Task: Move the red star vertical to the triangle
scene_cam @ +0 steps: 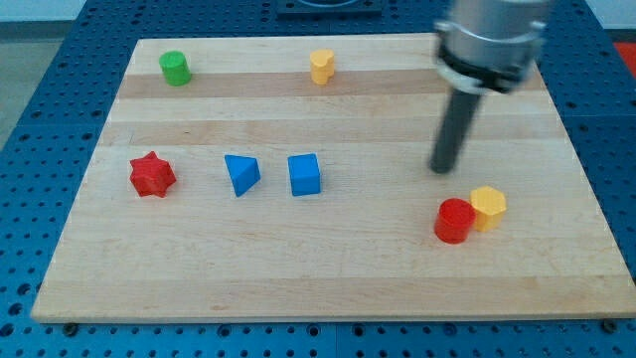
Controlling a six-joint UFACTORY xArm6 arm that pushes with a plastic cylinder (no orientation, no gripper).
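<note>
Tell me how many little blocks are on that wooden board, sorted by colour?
Red: 2, the red star and the red cylinder
Blue: 2, the blue triangle and the blue cube
Yellow: 2, the yellow block near the view's top and the yellow hexagonal block
Green: 1, the green cylinder
Total: 7

No readable text anywhere, tbh. Checked wooden tabletop (328, 278): plain grain, no print, no numbers. Blocks bare too: red star (152, 175), blue triangle (241, 174), blue cube (305, 175), green cylinder (175, 68), yellow block up top (321, 66), red cylinder (454, 220), yellow block beside it (488, 208) — no labels, no marks. Dark rod and grey housing above it (492, 40) blurry, no brand legible. Blue perforated surface around board (60, 99): holes only, no signs.
</note>
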